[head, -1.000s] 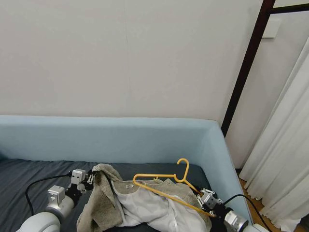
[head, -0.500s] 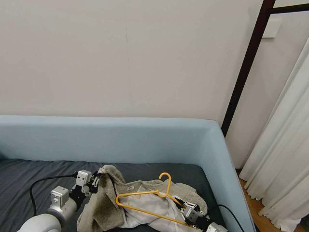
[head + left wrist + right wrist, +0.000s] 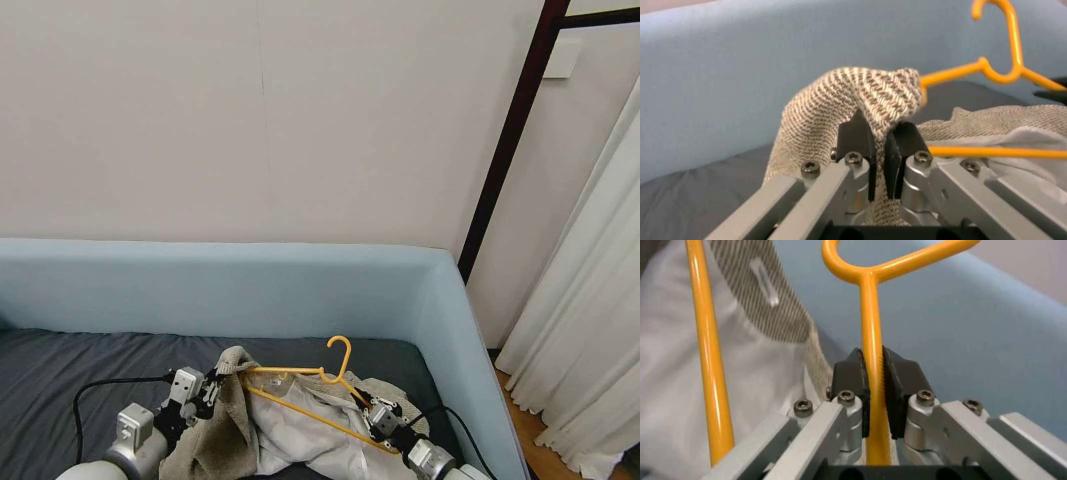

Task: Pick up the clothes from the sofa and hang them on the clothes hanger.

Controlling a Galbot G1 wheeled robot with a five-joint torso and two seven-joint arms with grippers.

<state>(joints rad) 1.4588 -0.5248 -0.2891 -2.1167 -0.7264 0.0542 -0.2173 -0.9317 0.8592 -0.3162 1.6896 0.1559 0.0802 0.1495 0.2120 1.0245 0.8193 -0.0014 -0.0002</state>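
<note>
**Hanger raised and swung left toward the held knit fold**

Moved since half a second ago: yellow hanger (image 3: 296, 388) sits higher, its left end now up beside the cloth in the left gripper (image 3: 207, 384). Right gripper (image 3: 376, 411) came inward with it. Left gripper edged slightly right.

Current state:
- Left gripper: low on the left over the seat cushion (image 3: 70, 360), jaws pinched tight on a raised fold of the knit jacket (image 3: 225, 440). Left wrist view shows both dark fingers (image 3: 855, 142) pressed on the grey-beige weave, with the fold peaking above them.
- Right gripper: low, right of centre, clamped on the hanger's sloping right arm just below the neck. Right wrist view shows the rod pinched between the fingertips (image 3: 848, 374), with the hook beyond them.
- Hanger: tilted, hook up and towards the sofa (image 3: 200, 290) backrest. Left end touches the pinched fold; can't tell if it's inside the fold or behind it.
- Jacket: heaped on the cushion between the two grippers, white lining facing up under the hanger's lower bar, knit side draped left.
- Black cable (image 3: 100, 385) loops along the left arm.
- Dark pole (image 3: 508, 140) and white curtain (image 3: 600, 330) stand off to the right, by the sofa's end.
</note>
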